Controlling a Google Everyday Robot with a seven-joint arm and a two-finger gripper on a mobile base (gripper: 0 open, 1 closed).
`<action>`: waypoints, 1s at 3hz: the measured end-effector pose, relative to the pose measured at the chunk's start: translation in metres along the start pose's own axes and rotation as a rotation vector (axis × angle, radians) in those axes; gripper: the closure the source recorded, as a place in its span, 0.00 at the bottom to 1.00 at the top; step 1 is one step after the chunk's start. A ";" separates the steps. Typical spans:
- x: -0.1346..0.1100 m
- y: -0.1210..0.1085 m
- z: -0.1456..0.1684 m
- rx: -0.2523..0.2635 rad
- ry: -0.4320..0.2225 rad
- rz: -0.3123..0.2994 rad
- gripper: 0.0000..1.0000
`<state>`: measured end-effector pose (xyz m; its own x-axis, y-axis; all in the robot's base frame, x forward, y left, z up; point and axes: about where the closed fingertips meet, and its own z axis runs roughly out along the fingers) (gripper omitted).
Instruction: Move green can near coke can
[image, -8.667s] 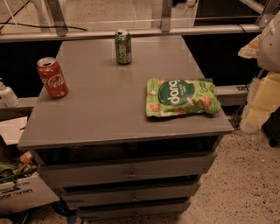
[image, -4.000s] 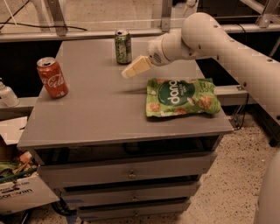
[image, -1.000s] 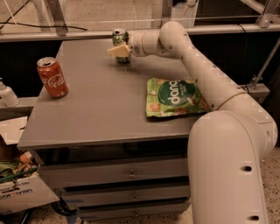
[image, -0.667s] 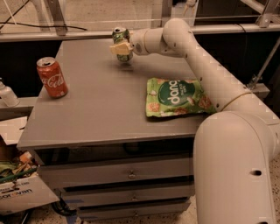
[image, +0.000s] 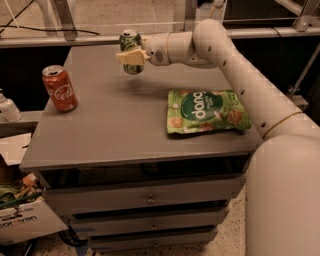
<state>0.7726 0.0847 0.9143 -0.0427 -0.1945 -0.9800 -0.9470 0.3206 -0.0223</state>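
The white robot arm (image: 240, 75) reaches in from 4 o'clock across the grey drawer-cabinet surface (image: 115, 130) toward 12 o'clock. A green "dang" snack bag (image: 206, 111) lies flat at 3 o'clock. The coke can (image: 60, 88) stands upright at 9 o'clock, near the edge. The green can (image: 130, 41) is upright at 12 o'clock, well apart from the coke can. The pincer (image: 131, 56) is clamped around its middle, holding it

Tool (image: 129, 56) around green can (image: 130, 41) (coke can (image: 60, 89) apart)
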 end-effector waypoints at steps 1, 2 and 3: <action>0.000 0.000 0.001 -0.002 0.000 0.000 1.00; 0.003 0.024 0.018 -0.072 0.003 -0.009 1.00; 0.008 0.057 0.037 -0.151 0.002 -0.012 1.00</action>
<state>0.7301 0.1356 0.8976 -0.0321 -0.1997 -0.9793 -0.9845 0.1755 -0.0035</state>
